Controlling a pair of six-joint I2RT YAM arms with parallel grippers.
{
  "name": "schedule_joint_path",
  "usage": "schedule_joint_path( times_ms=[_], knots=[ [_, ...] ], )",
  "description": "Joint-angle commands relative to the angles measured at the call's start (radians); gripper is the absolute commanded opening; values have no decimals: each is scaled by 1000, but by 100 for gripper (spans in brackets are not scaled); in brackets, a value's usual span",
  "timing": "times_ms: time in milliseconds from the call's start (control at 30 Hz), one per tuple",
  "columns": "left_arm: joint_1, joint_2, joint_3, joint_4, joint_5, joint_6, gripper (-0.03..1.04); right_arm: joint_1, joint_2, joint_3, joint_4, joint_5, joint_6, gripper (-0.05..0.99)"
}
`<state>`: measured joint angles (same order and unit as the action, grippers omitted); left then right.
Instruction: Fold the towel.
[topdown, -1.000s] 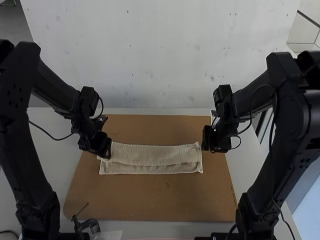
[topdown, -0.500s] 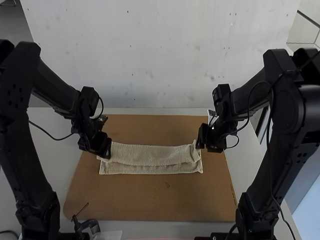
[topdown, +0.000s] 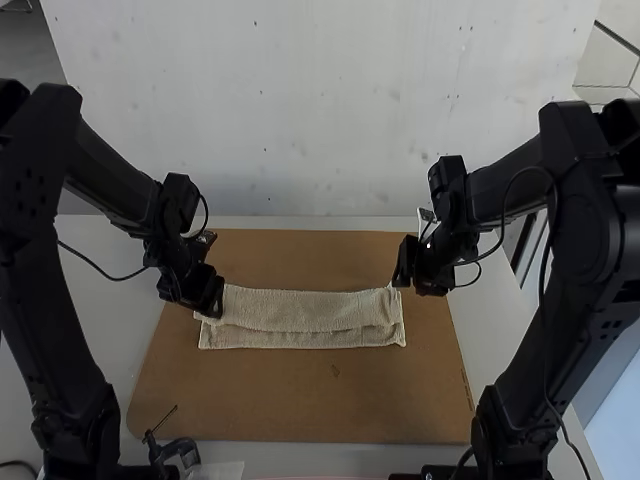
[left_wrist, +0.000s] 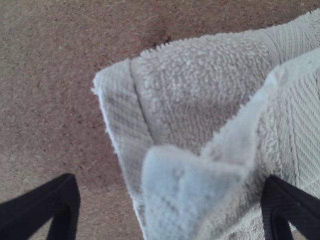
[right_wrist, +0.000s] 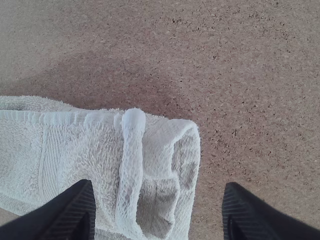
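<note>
We take the high view as a dial, with 12 o'clock at the far side. At the left, we see the pale bench (topdown: 105, 335) beyond the board's 9 o'clock edge. A thin dark rod (topdown: 163, 419) projects over the brown board (topdown: 300, 400) near its 7 o'clock corner.

The left arm's tool (topdown: 211, 308) is at the towel's 9 o'clock end. In the left wrist view, we find its black, tapered fingers (left_wrist: 295, 212) apart, with a raised ridge of cloth between them; we cannot tell whether either finger touches it. A hemmed corner of the lower layer lies flat on the board beside this ridge.

The towel (topdown: 300, 311) lies on the board, slightly to the 12 o'clock side of centre. We record it as folded into a long strip running from 9 to 3 o'clock. The upper layer stops short of the lower one — we see a band of the lower layer along the 6 o'clock side.

The right arm's tool (topdown: 402, 279) is just beside the strip's far corner, between 2 and 3 o'clock from the strip's centre. In the right wrist view, we find its black fingers apart. Near this end of the towel, we note a narrow raised ridge running across the strip — beside it, the layers are loosely rumpled, with small folds at the side edge.
</note>
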<state>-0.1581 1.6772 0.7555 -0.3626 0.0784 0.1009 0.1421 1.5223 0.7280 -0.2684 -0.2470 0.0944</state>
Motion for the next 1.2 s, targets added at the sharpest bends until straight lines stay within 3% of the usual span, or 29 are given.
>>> schedule_joint_path(
  times_ms=[0, 167, 867, 967, 1167],
  knots=[
    [0, -27, 25, 4, 15, 5, 79, -4, 19, 1, 9, -9, 8, 51],
    [15, -30, 21, 2, 15, 8, 79, 19, 91, 2, 37, -8, 16, 51],
    [43, -30, 1, 10, 15, 31, 79, 74, 285, 28, 126, 110, 22, 50],
    [45, -30, 1, 10, 15, 29, 79, 73, 286, 22, 150, 117, 24, 36],
    [61, -70, -1, 11, 15, 33, 80, 65, 297, 19, 159, 118, 24, 35]
  ],
)
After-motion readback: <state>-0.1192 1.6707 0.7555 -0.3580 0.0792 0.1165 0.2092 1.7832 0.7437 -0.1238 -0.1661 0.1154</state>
